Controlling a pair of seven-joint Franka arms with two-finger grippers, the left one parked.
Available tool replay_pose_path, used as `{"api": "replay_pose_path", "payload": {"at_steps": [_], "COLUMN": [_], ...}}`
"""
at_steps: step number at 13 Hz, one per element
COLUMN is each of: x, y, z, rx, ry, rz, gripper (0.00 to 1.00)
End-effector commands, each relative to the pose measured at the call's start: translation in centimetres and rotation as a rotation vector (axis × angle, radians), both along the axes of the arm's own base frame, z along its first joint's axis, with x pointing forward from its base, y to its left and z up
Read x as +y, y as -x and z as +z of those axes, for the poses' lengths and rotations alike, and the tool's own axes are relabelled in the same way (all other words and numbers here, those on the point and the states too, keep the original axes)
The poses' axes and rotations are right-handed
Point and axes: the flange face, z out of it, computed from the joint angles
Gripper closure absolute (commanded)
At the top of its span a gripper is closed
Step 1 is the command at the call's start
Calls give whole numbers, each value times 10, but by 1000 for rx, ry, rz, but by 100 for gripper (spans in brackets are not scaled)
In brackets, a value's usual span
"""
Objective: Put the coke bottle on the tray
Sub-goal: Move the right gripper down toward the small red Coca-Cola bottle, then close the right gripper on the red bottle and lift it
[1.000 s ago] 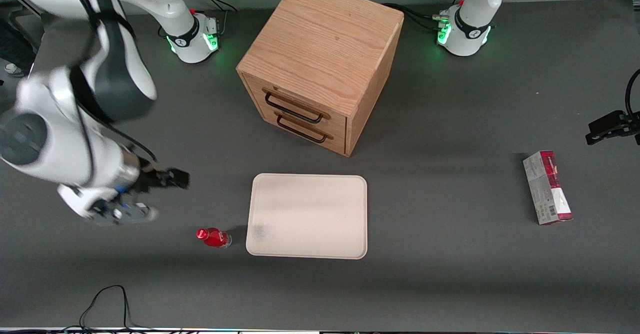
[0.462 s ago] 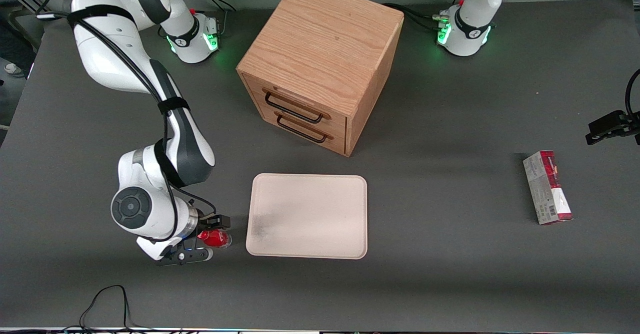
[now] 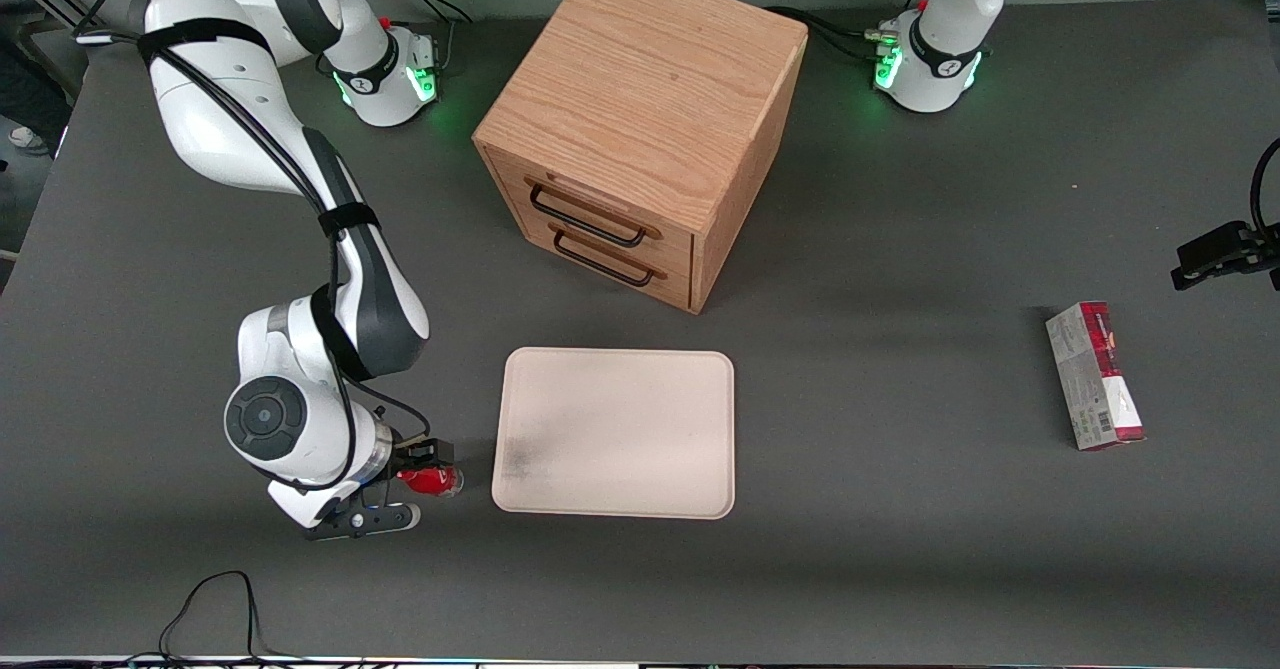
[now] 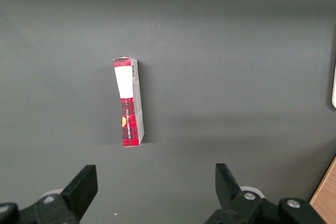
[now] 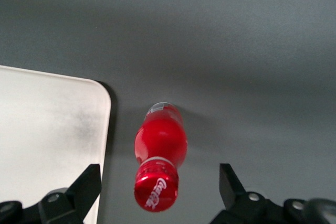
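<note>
The gripper (image 3: 418,481) had come down over the coke bottle (image 3: 432,480) within the last second: a second earlier the arm was a blur toward the working arm's end of the worktop (image 3: 900,569), and half a second earlier it was already above the bottle. Since then it had moved only slightly, and the approach was still under way.

The bottle stood upright on the worktop just beside the tray (image 3: 620,389), near the corner with the dark smudge (image 3: 515,461), and appeared not to have shifted. In the right wrist view the red cap (image 5: 155,191) and the body of the bottle (image 5: 160,142) sat between the two fingers (image 5: 84,184), with clear gaps on both sides. The fingers were spread wide and released, touching nothing.

That left the grasp not yet made. The next move would likely be lowering further around the bottle, then closing on its body, lifting it and carrying it the short way onto the tray (image 5: 47,129). The bottle is small and rounded, so an off-centre squeeze could tip it or push it against the tray's rim.

The wooden cabinet (image 3: 640,129) and the red-and-grey carton (image 3: 1094,376) lay well apart from this and were not involved.
</note>
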Motion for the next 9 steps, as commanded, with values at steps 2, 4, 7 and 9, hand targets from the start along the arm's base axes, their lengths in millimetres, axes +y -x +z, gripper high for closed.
{"api": "replay_pose_path", "payload": {"at_steps": [2,4,7,9], "x": [0,-4,-7,-6], "y": [-5,-6,-7,-7], "z": [-7,-8,-11,-10], "rx": [-35,-37,-21,-21], "ry": [-8,-14,-53,-62], "rz": [-5,-13,-36,-38], "gripper": [20,43,61,73]}}
